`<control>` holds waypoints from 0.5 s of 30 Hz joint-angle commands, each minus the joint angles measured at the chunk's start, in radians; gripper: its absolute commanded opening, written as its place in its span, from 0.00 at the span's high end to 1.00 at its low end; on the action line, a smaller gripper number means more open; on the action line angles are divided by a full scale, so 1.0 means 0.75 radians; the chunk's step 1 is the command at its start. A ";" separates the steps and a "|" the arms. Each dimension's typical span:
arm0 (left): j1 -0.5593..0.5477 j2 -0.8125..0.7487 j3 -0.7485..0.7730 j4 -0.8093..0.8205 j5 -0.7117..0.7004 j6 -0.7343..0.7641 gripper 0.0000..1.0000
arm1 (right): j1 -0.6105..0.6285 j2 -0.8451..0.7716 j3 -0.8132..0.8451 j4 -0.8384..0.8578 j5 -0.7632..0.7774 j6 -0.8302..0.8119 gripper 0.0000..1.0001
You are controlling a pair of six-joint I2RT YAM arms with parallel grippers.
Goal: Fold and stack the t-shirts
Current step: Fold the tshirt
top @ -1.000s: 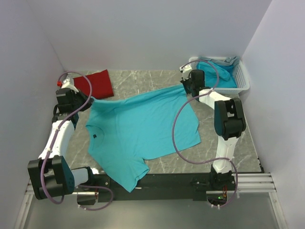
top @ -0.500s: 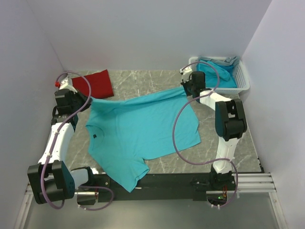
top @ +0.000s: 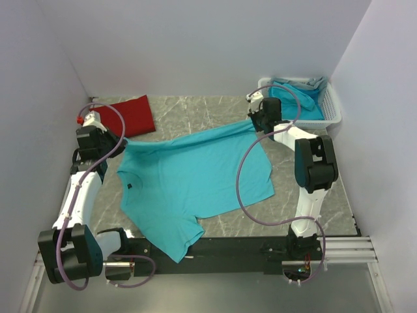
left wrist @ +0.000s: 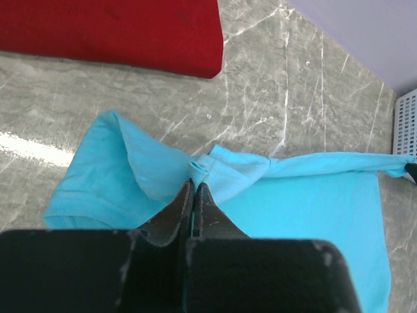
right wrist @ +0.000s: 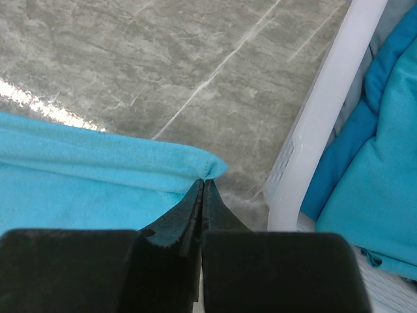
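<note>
The folded red cloth t-shirt [top: 130, 112] lies at the far left of the grey marbled table [top: 195, 104]. Its position suggests that it serves as the base of the stack, set clear of the working area.

Just near of it, the left end effector [left wrist: 194, 185] is clamped, jaws pressed together, on a bunched fold at the far left corner of the turquoise-blue short-sleeved cloth t-shirt [top: 195, 176]. This garment is spread across the middle of the table. Its small dark chest mark [top: 129, 186] faces up on the left side, and one sleeve [top: 179, 244] overhangs the near table edge.

The far edge of the garment runs as a raised, stretched ridge from the left grip to the right grip. The two-point hold probably serves to keep this edge straight, so that the cloth can be smoothed or carried over into a fold without wrinkling.

The right end effector [right wrist: 202, 182] is closed, pinching the far right corner of the same garment, just beside the white slatted plastic basket [top: 333, 111]. The basket stands at the far right and contains further turquoise-blue shirts [top: 301, 99], not yet folded.
</note>
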 commanded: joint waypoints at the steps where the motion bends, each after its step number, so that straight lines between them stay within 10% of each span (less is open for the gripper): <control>1: 0.002 -0.047 -0.004 0.018 -0.006 -0.009 1.00 | -0.014 -0.098 0.005 -0.003 -0.002 -0.021 1.00; 12: 0.002 -0.076 -0.037 -0.013 0.012 -0.007 1.00 | -0.016 -0.170 -0.075 -0.025 0.020 -0.072 0.98; 15: 0.002 -0.072 -0.043 -0.029 0.025 0.000 0.99 | -0.016 -0.196 -0.108 -0.044 0.014 -0.092 0.80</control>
